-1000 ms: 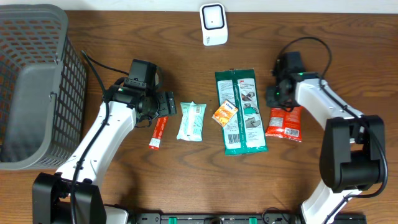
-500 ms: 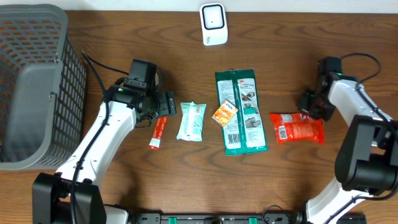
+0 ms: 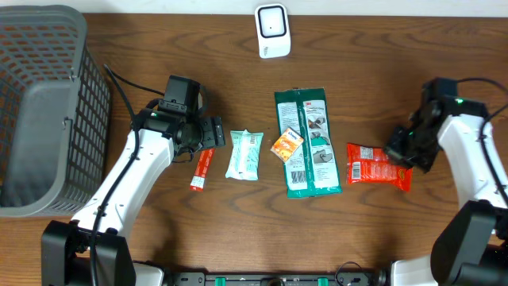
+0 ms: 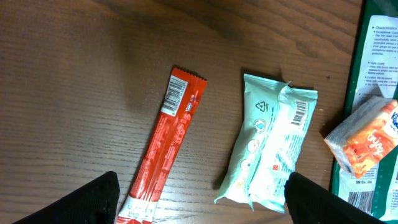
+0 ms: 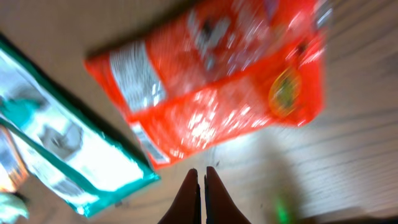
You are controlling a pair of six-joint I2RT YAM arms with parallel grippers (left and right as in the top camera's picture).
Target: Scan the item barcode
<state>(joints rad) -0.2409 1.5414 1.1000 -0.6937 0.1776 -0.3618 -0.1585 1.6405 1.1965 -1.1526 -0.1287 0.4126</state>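
The white barcode scanner [image 3: 271, 30] stands at the back middle. An orange-red snack packet [image 3: 377, 165] lies crosswise at the right, blurred in the right wrist view [image 5: 211, 87]. My right gripper [image 3: 399, 151] hovers at its right end. Its fingers [image 5: 202, 177] are shut with nothing between them, tips just short of the packet's edge. My left gripper [image 3: 214, 133] stands open above the top of a red stick packet [image 3: 202, 169]. In the left wrist view that stick [image 4: 168, 143] and a mint packet [image 4: 270, 149] lie between the wide-set fingers [image 4: 93, 199].
A long green package [image 3: 308, 141] lies in the middle with a small orange sachet [image 3: 287, 144] on its left edge. The mint packet [image 3: 244, 154] sits left of it. A grey mesh basket [image 3: 40, 103] fills the far left.
My right arm swung right and toward the front. The orange-red packet turned from upright to crosswise and shifted right. The right jaws closed. The left arm stayed still.
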